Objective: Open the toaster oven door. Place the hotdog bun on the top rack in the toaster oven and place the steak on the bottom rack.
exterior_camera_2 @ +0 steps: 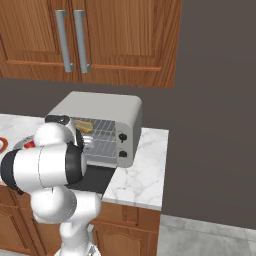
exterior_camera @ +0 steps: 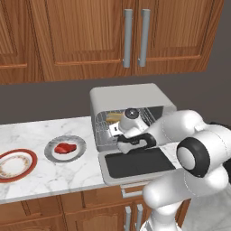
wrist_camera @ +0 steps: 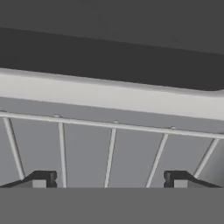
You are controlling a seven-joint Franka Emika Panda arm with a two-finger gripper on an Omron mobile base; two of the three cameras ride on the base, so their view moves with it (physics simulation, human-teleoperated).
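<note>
Reaching forward over the lowered toaster oven door, the arm holds its gripper wide open and empty above a wire rack inside the toaster oven.

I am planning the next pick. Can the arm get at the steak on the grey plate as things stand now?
Probably yes. The steak lies uncovered on its grey plate, left of the toaster oven, and the claw is open with nothing in it.

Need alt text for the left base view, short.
A white robot arm reaches into an open toaster oven, its door folded flat toward the viewer and a hotdog bun on the top rack. Left of the oven, a steak sits on a grey plate beside a red-rimmed plate on the marble counter.
</note>
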